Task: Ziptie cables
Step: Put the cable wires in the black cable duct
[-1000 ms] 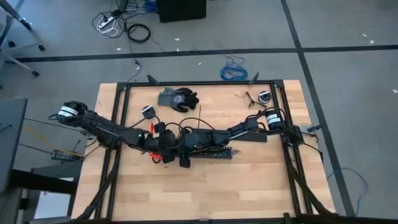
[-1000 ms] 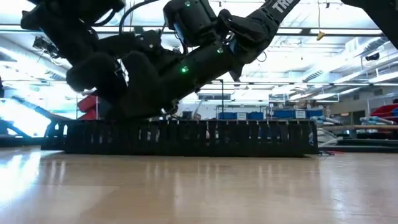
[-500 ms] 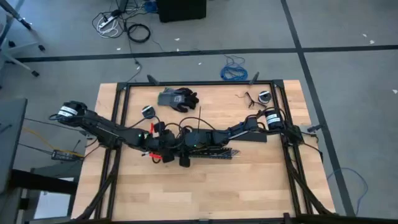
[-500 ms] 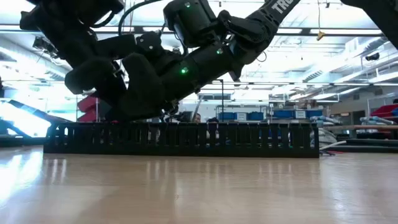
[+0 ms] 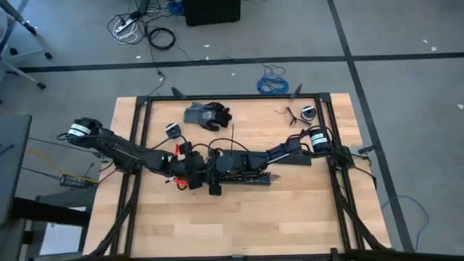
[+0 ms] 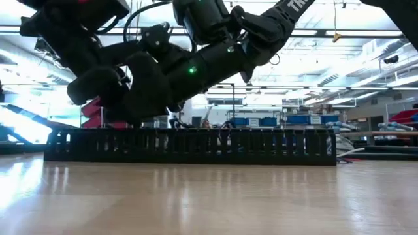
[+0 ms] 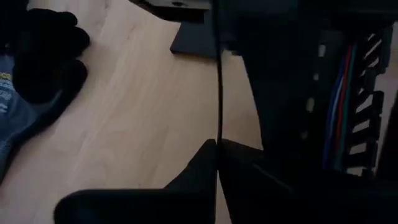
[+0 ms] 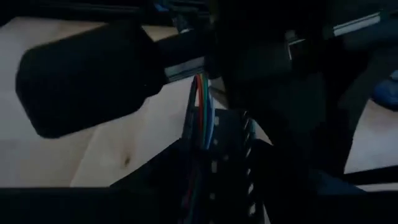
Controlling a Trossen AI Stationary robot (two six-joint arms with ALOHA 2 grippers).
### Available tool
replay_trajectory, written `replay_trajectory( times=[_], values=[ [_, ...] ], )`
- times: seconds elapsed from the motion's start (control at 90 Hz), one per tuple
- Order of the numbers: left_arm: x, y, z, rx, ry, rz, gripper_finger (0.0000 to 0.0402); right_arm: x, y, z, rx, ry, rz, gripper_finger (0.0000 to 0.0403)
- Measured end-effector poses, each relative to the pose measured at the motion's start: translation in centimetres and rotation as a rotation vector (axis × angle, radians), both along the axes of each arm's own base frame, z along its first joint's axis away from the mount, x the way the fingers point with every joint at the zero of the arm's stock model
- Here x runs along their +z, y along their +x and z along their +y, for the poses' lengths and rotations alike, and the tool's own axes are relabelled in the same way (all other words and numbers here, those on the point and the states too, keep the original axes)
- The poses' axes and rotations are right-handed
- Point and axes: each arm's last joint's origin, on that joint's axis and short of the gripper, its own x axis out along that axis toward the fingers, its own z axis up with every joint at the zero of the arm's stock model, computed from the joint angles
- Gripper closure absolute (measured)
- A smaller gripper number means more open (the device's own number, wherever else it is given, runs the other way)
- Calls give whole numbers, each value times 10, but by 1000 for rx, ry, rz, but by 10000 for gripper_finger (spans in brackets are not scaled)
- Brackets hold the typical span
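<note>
A black slotted cable duct (image 5: 254,177) lies flat on the wooden table's middle, long side toward the low camera (image 6: 196,145). The cables (image 8: 202,118), thin red, green and blue wires, run along inside it and show again in the left wrist view (image 7: 341,106). Both arms meet over the duct's left end. My left gripper (image 7: 217,144) (image 5: 206,172) is shut on a thin black strand (image 7: 217,74). My right gripper (image 5: 228,170) hangs right over the duct and the wires, too dark to read. My left gripper pinches the thin black strand (image 7: 217,138) between its two fingertips. The strand runs straight and taut away from the fingers, clear above the table, toward the dark arm parts beyond. Its far end is hidden there.
A grey and black glove (image 5: 208,114) lies at the table's far side, left of centre (image 7: 31,74). Two small round parts (image 5: 172,129) (image 5: 308,112) and a flat black piece (image 5: 290,161) sit near the arms. Black rails frame the table (image 5: 138,145).
The slotted duct has slid a little toward the table's near edge, staying flat on the wood. Both arms' bulk over it has risen slightly in the low view.
</note>
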Motion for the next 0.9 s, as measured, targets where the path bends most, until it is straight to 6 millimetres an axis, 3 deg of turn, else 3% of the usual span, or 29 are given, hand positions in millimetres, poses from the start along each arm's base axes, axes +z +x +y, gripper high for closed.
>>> replay_trajectory(
  times=[0.489,0.9],
  values=[
    [5,3,-1,-21,-14,-24,401,1,0,0,-25,20,-7,230],
    [7,4,-3,-41,-23,-22,402,-2,-8,1,48,118,140,230]
  ],
)
